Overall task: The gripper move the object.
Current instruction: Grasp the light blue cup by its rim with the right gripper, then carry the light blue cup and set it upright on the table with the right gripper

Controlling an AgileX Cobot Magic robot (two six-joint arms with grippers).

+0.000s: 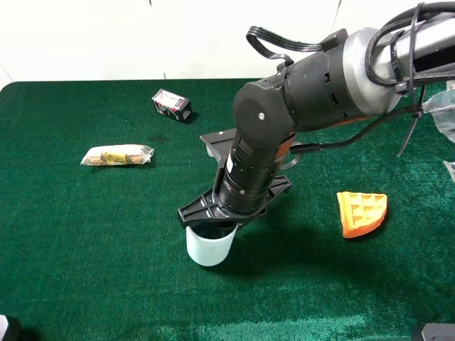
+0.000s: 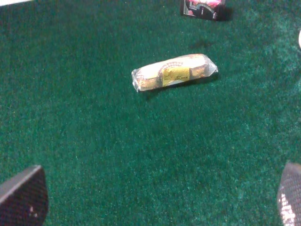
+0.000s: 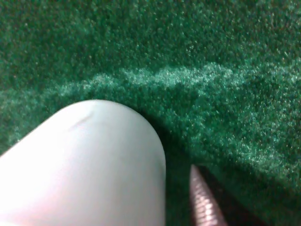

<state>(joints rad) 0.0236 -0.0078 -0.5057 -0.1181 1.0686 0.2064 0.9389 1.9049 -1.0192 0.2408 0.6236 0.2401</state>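
Note:
The pale blue cup [image 1: 210, 246] stands upright on the green cloth near the front middle. My right arm reaches across, and its flat black gripper [image 1: 229, 207] sits right over the cup's rim and hides its fingers. In the right wrist view the cup [image 3: 84, 165] fills the near side. One ridged finger [image 3: 203, 200] stands beside it with a dark gap between them, and the other finger is hidden. My left gripper [image 2: 155, 197] is open and empty over bare cloth, with only its two fingertips showing.
A wrapped snack bar [image 1: 117, 155] lies at the left and also shows in the left wrist view [image 2: 174, 71]. A small black and red box [image 1: 171, 104] lies at the back. An orange waffle piece [image 1: 362, 212] lies at the right. Clear plastic [image 1: 444, 114] sits at the right edge.

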